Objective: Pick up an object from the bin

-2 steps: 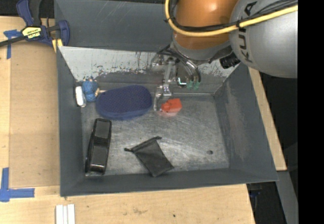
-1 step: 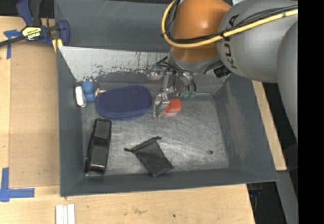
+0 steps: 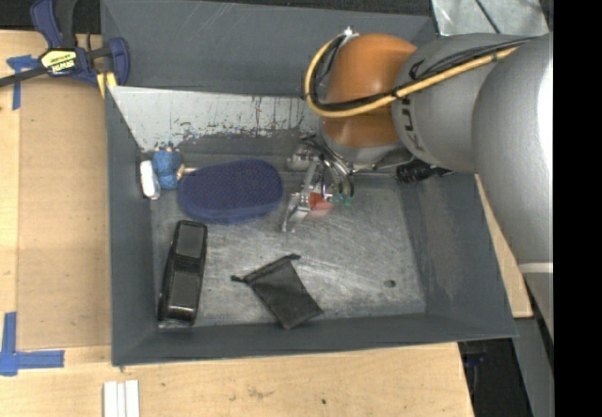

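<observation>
Blue oval pad [image 3: 230,191] just beside claw [image 3: 299,208]

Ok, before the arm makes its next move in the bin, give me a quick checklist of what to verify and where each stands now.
1. The claw is down in the bin, beside the blue oval pad's right end: ok.
2. Something gripped in the claw: cannot tell; a small red bit shows at its tip.
3. The blue oval pad lies flat, nothing on top: ok.
4. The black case and the dark grey pouch lie clear of the claw: ok.
5. The small blue and white thing sits at the pad's left end, away from the claw: ok.
</observation>
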Controlling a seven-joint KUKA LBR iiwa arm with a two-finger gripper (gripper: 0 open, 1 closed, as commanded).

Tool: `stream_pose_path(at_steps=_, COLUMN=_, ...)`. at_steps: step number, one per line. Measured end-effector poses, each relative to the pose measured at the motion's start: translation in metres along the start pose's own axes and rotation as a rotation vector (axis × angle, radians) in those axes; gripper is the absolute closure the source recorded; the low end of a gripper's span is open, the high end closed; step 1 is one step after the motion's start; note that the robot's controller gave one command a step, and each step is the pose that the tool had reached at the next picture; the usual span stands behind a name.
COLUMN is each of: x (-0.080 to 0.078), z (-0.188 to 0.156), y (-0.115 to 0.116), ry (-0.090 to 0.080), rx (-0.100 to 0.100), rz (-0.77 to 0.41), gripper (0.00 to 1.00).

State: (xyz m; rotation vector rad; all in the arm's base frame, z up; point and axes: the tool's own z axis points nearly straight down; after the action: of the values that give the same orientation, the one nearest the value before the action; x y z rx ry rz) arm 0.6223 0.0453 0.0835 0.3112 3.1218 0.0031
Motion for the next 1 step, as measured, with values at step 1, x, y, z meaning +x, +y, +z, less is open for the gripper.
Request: stream_pose_path(at_steps=1, x=-0.0036, z=0.0031, y=-0.0424, ry=0.003, rx=0.004, rz=0.009, gripper=0.00)
